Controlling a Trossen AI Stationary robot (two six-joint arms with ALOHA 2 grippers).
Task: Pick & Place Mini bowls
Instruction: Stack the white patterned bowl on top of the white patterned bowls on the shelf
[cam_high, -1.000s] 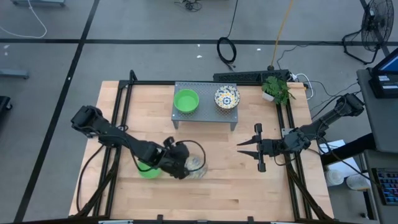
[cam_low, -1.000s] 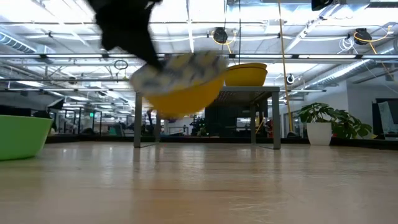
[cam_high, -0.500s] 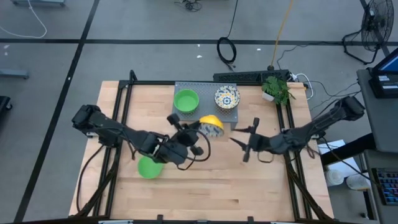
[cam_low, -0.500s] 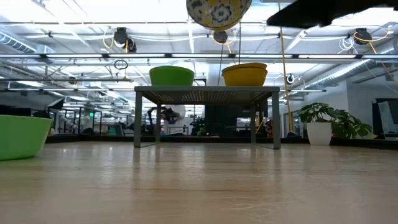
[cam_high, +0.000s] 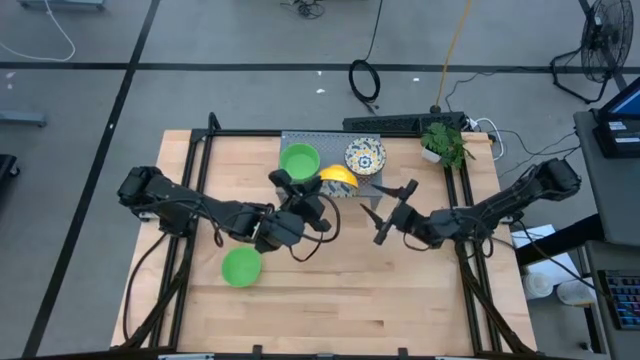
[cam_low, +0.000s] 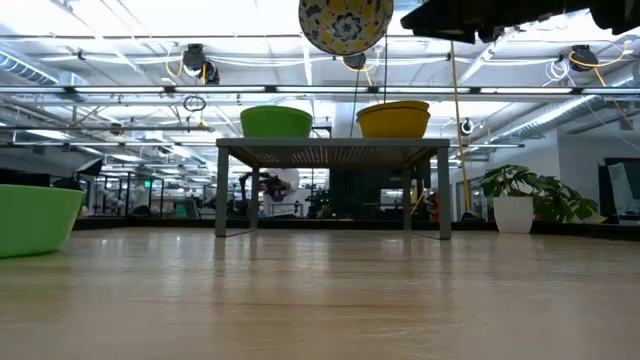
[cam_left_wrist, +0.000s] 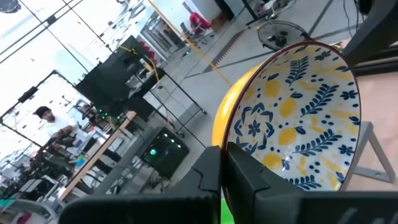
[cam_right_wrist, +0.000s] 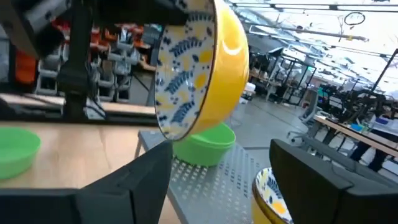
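My left gripper (cam_high: 310, 196) is shut on a mini bowl (cam_high: 338, 179), yellow outside with a blue-and-yellow floral inside, held high in the air by the front of the grey perforated stand (cam_high: 330, 185). My right gripper (cam_high: 381, 212) stands open just right of it, with its fingers apart on either side of the bowl's line in the right wrist view (cam_right_wrist: 199, 68). A green mini bowl (cam_high: 299, 160) and a floral one (cam_high: 365, 156) sit on the stand. Another green mini bowl (cam_high: 241, 267) rests on the table at the near left. My left gripper pinches the floral bowl's rim (cam_left_wrist: 219, 138), one finger on the patterned inside (cam_left_wrist: 249, 177) and one on the yellow outside. The bowl is lifted clear, tipped on its side, with its opening turned toward the table's near side.
A small potted plant (cam_high: 444, 143) stands at the table's far right corner. Behind the stand, off the table, lies a black power strip (cam_high: 400, 122). Bare wood stretches across the table's near half and under the stand (cam_low: 330, 300).
My left gripper has carried the floral bowl up from low over the near left of the table toward the stand, tipping it onto its side. My right gripper has moved left toward the bowl and has opened wider.
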